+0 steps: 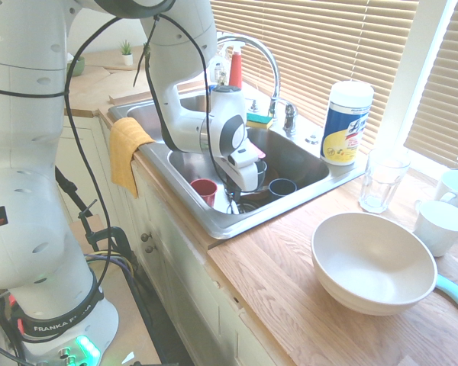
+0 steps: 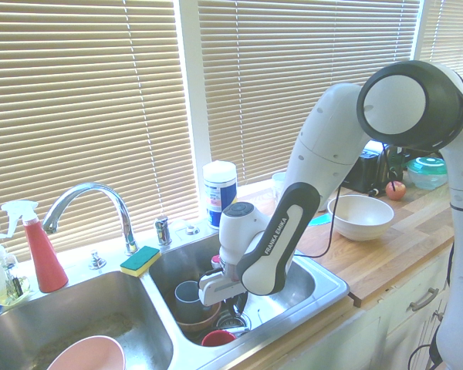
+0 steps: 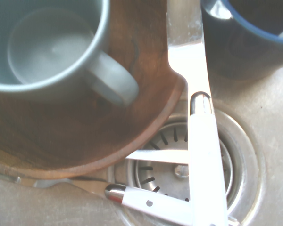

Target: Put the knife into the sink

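The sink (image 1: 214, 223) is a stainless two-basin one, and my gripper (image 1: 230, 200) reaches down into its right basin (image 2: 324, 284), low near the bottom. It is shut on the knife (image 3: 205, 155). The knife's white handle rises over the drain, and its silver blade points across the rim of a brown bowl (image 3: 85, 146). From the first exterior view only a white sliver of the knife (image 1: 233, 206) shows under the fingers. In the second exterior view the gripper (image 2: 233, 312) is partly hidden among the dishes.
A grey mug (image 3: 47, 42) sits in the brown bowl, beside a blue cup (image 1: 281, 187) and a red cup (image 1: 204, 189). Another white-handled utensil (image 3: 155, 205) lies by the drain. The counter holds a cream bowl (image 1: 370, 263), a glass (image 1: 382, 181) and a wipes canister (image 1: 346, 122).
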`<state>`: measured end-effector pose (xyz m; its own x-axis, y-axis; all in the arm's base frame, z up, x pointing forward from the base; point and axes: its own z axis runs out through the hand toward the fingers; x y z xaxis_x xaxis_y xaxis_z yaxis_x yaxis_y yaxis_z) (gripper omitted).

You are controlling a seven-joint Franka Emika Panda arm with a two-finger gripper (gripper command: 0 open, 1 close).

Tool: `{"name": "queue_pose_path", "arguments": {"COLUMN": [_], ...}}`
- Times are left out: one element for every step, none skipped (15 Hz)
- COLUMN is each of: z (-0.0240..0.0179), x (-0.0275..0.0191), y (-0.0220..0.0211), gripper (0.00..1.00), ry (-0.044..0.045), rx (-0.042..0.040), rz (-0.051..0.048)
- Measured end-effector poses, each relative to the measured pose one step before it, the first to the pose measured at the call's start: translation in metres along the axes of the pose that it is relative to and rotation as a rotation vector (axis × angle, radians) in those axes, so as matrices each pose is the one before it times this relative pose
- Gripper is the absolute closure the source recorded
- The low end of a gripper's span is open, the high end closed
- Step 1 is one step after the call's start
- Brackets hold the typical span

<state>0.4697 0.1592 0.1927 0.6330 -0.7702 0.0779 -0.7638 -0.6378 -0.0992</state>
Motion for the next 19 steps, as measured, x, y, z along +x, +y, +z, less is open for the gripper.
{"name": "queue_pose_path", "arguments": {"z": [0.00212,0.00169,0.00148,0.0011,0.00081,0.00095,0.00084,0.00112,0.00095,0.0005,0.00039,0.00035,0.0001,-0.00096,-0.00407,-0.00938,-0.01427,-0.01739,-0.01958], "x": [-0.00207,-0.0015,-0.00107,-0.00064,-0.00066,-0.00085,-0.00089,-0.00117,-0.00092,-0.00044,0.00012,0.00021,0.00009,-0.00025,-0.00028,0.0001,-0.00136,-0.00393,-0.00394], "y": [0.00024,0.00023,0.00027,0.00026,0.00013,0.0002,0.00029,0.00029,0.00063,0.00062,0.0007,0.0007,0.00042,0.00037,0.00083,0.00157,0.00292,0.00208,0.00215], "gripper": [0.0,0.0,0.0,0.0,0.0,0.0,0.0,0.0,0.0,0.0,0.0,0.0,0.0,0.0,0.0,0.0,0.0,0.0,0.0], "ry": [-0.00332,-0.00248,-0.00229,-0.00162,-0.00099,-0.00014,0.00094,0.00021,-0.00011,0.00012,0.00011,-0.00021,-0.0002,0.00098,0.00469,0.00183,0.00325,0.00909,0.00181], "rx": [-0.00409,-0.00297,-0.00244,-0.0018,-0.00137,-0.00187,-0.0019,-0.00239,-0.0021,-0.00105,-0.00021,0.00012,0.0015,0.00327,0.00668,0.00481,-0.00304,-0.00529,0.00094], "rz": [-0.00345,-0.00241,-0.00137,-0.00069,-0.00152,-0.0032,-0.00399,-0.00129,0.00011,0.00102,0.00207,0.00133,0.00061,-0.00036,-0.00084,0.00918,-0.00701,-0.00373,-0.01701]}}
